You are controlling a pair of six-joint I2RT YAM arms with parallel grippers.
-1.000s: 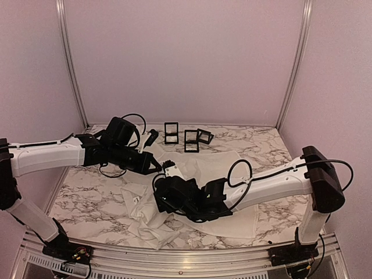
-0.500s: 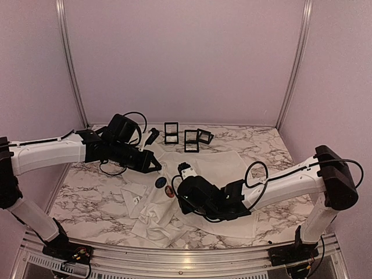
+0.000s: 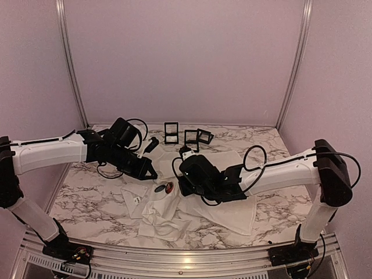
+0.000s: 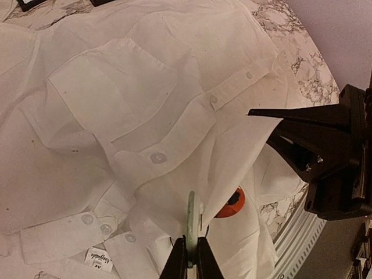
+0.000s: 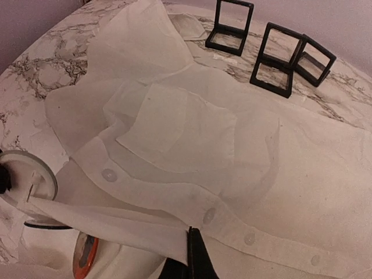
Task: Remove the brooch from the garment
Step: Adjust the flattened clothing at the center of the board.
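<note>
pale lilac walls closed in a white counter [image 3: 81, 195] veined with grey marble, and a large white button-up shirt of thin cloth [image 3: 232, 212] lay rumpled across its middle, chest pocket [image 4: 110, 96] up, between the two arms. small black square frames [image 3: 192, 140] stood at the far edge, well apart from the work. the left tool [image 4: 190, 256] was pinched together on the rim of a pale round disc [image 4: 192, 224], held edge-on just above the cloth. just beside it, half under a lifted fold, sat the small round brooch with an orange and black face [image 4: 232, 202], near the shirt's front edge and touching the cloth. the disc was another brooch, seen from its back, with its pin in the cloth. the right tool [image 5: 193, 250] was closed on a fold of plain cloth beside the button strip, drawing it taut towards itself. the shirt looked light, limp and ready to slide or bunch, so it would follow any pull unless held down close to the pin. the brooch seemed small, stiff and smooth, best taken by its rim, not its face, with the cloth gripped right beside it so that the thin weave would neither tear nor lift along.
</note>
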